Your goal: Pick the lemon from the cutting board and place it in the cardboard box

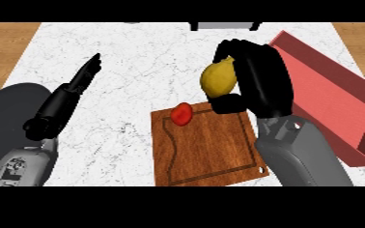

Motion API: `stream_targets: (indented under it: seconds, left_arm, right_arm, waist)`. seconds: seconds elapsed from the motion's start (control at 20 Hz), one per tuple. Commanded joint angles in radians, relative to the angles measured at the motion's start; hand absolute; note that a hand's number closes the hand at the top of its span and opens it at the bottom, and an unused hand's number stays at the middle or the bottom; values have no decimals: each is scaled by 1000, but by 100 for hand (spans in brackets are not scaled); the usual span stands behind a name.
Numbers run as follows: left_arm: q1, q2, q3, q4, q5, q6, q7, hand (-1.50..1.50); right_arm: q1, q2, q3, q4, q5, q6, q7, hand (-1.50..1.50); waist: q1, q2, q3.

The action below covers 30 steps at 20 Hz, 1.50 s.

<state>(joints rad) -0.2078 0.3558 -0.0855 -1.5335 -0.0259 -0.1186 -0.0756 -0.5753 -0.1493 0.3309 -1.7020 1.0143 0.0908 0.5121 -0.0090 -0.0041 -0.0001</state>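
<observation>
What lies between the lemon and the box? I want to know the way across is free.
Nothing visible. The right robot hand holds the lemon above the counter, and the box lies just to its right, behind the hand itself.

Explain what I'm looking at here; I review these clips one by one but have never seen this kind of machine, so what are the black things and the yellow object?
This is one picture, taken from the robot's head looking steeply down at a white marble counter. The grey forearms ending in black hands belong to a humanoid robot. Its right hand is curled round a yellow lemon, held above the counter near the wooden cutting board. A small red item, perhaps a tomato, lies on the board. The reddish open container at the right is the box. The left hand rests open at the left, fingers straight.
</observation>
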Motion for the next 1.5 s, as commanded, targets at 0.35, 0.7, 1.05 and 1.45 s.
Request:
stream_targets:
  seconds: [0.35,0.7,1.05,1.45]
  left_arm:
    - [-6,-8,13,-54,-13,-20,30,0]
    - [-48,-18,25,-51,5,-46,91,0]
    - [-31,-39,19,-15,-27,-38,43,0]
    - [9,-52,16,-33,-44,-47,9,0]
  right_arm:
    - [-79,-176,-421,152,-146,-11,-71,150]
    - [-118,-331,-454,393,-139,116,-173,150]
    - [-139,-447,-506,650,-230,299,-333,150]
    - [-147,-527,-473,876,-219,422,-524,-150]
  waist:
    - [16,5,1]
    - [20,8,0]
    - [22,10,1]
    - [28,9,1]
